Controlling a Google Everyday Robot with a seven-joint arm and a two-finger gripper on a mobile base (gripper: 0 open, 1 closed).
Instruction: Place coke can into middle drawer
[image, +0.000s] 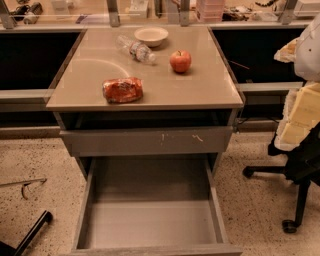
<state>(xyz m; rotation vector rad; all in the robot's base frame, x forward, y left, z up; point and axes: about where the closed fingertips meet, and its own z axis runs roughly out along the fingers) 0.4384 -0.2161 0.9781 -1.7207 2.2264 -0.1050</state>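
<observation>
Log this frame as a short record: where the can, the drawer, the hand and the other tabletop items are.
coke can: on its side, front left of the cabinet top
middle drawer: pulled open, can not in it
hand: open, at the right edge of the view
apple: upright, right of centre
plastic bottle: lying down, behind the can
bowl: near the back edge
task state: can not yet placed

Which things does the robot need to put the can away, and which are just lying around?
Needed: coke can, lying on the cabinet top; middle drawer, pulled open below. The pincer is in view at the right edge.
Just lying about: plastic bottle, bowl, apple, all on the top.
</observation>
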